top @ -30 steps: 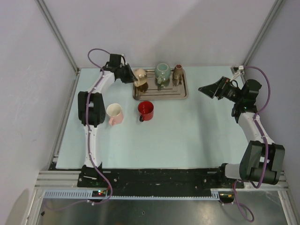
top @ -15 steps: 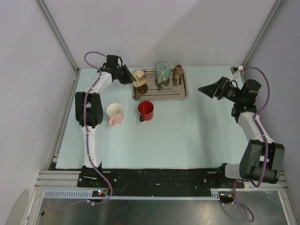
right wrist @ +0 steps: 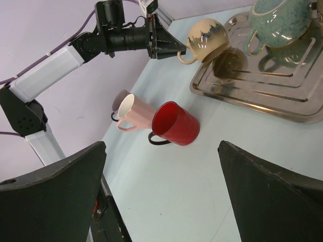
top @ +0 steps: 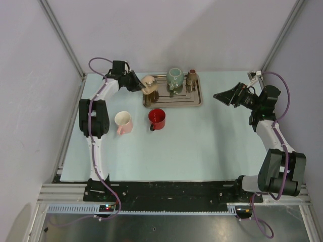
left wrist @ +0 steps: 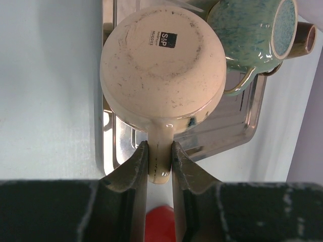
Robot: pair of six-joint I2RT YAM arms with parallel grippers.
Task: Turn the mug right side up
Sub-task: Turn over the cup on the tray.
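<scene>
Looking down from the top camera, the left arm reaches to the far left part of the table (top: 212, 136), and the left gripper (top: 141, 85) is clamped on the handle of the cream mug (top: 150, 82). This mug hangs over the left end of the metal tray (top: 182, 99), tilted, its base turned toward the arm. A green mug (top: 175, 76) and a small brown cup (top: 191, 78) stand further right on the tray. A pink mug (top: 122, 121) and a red mug (top: 157, 118) stand on the table just in front of the tray, near each other but apart. The right gripper (top: 223, 95) hovers well to the right of the tray, holding nothing.

From the left wrist, the cream mug's round base with a small dark label faces the camera. Its handle points down into the pinch, and both fingers (left wrist: 129, 171) press against it from either side. The tray's corner shows behind the mug, and the green mug sits just beside it.

From the right wrist, the two dark fingers (right wrist: 53, 186) stand wide apart with only table between them. Beyond them the red and pink mugs stand upright, mouths facing up. The cream mug is tipped in the left pincer, its mouth facing down toward the tray, seemingly lifted off it.
</scene>
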